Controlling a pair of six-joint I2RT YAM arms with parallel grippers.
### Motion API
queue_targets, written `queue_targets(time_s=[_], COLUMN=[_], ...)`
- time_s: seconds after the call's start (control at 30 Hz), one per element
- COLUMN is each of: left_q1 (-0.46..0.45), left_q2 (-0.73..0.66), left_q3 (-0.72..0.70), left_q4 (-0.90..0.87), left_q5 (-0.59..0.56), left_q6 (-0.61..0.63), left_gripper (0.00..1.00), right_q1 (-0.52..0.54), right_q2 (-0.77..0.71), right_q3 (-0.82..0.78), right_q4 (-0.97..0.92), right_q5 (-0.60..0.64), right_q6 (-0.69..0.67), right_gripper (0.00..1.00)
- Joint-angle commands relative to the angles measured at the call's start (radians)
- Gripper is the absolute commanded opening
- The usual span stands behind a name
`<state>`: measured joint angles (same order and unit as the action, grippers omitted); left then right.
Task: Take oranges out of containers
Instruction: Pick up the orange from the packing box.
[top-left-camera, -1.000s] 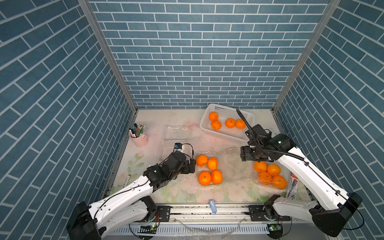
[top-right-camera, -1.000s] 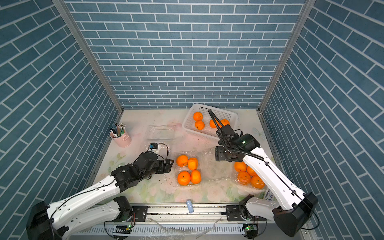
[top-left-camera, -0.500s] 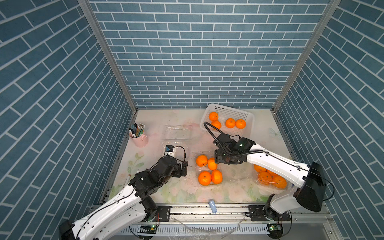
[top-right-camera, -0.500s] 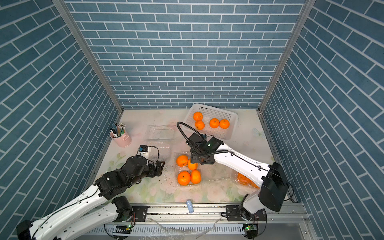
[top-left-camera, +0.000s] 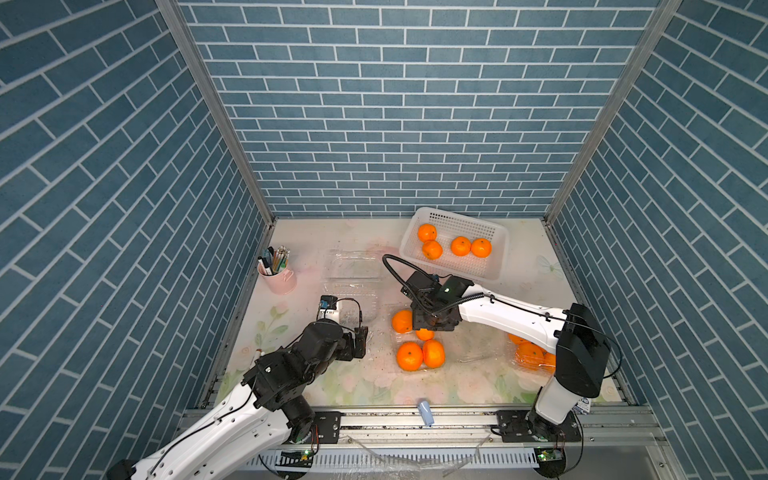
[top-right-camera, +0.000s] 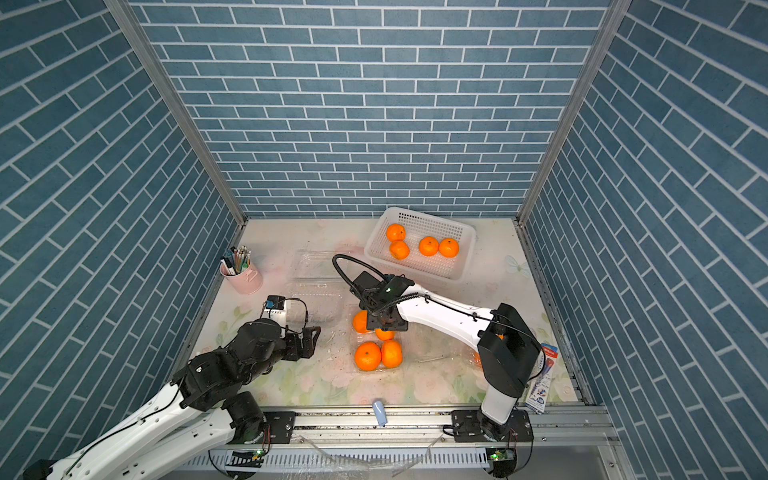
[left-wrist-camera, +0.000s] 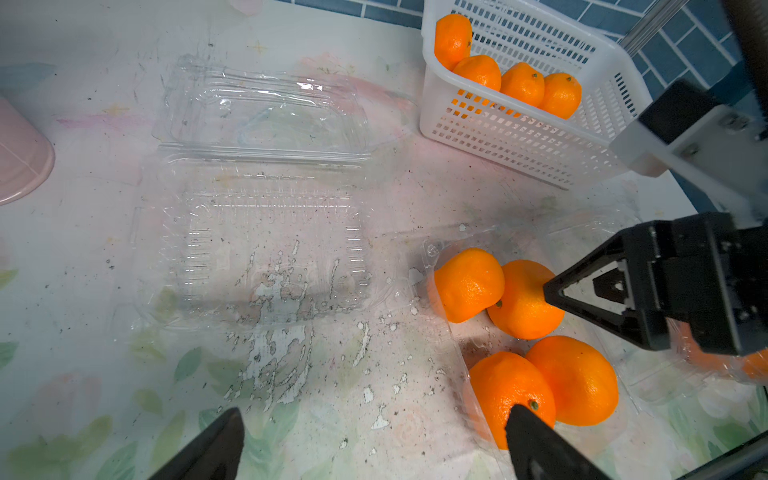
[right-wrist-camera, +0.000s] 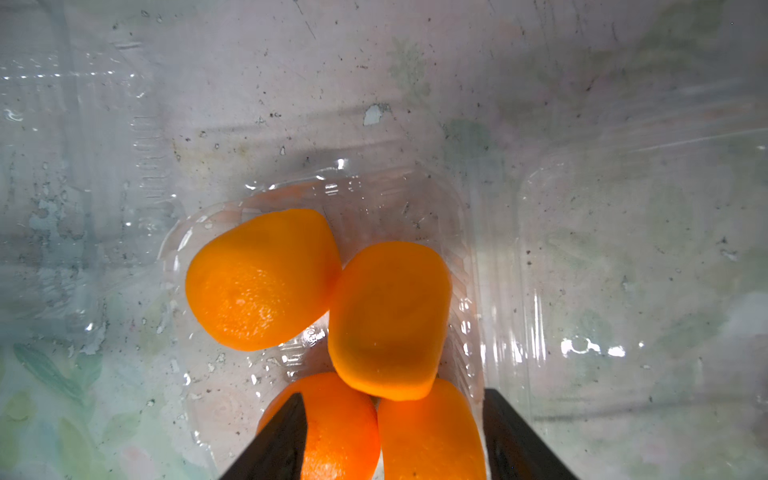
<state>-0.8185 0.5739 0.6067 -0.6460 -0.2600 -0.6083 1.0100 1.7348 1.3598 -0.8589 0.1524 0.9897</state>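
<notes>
Fingers (right-wrist-camera: 286, 432) apart on the right gripper (right-wrist-camera: 392, 397), still moving in above the oranges in the open container (left-wrist-camera: 430, 253) in front of the basket (top-left-camera: 461, 268). Wide and empty on the left gripper (left-wrist-camera: 372, 411). Looks like the approach step; next calls for closing gently, lifting clear, carrying to the basket. Counted: three containers, one (left-wrist-camera: 266, 232) empty beside the basket; four oranges (top-left-camera: 460, 246) basketed, four here, others (top-left-camera: 530, 355) part-hidden.
</notes>
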Motion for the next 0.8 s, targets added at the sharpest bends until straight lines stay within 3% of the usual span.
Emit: queue_targets(time_s=[0.0, 0.77], left_q1=[0.005, 0.005], left_q2=[-0.017, 0.006], left_q3=[-0.014, -0.009], left_q4=[-0.039, -0.05], left_q5=[-0.032, -0.017], left_q6=[0.016, 0.011], left_gripper=[0.99, 0.99], right_q1=[0.004, -0.004], right_q2=[0.042, 0.141], right_q3=[0.032, 0.026], right_q4=[0.0, -0.01], right_q5=[-0.01, 0.031], right_q6=[0.001, -0.033], right_gripper=[0.67, 0.58])
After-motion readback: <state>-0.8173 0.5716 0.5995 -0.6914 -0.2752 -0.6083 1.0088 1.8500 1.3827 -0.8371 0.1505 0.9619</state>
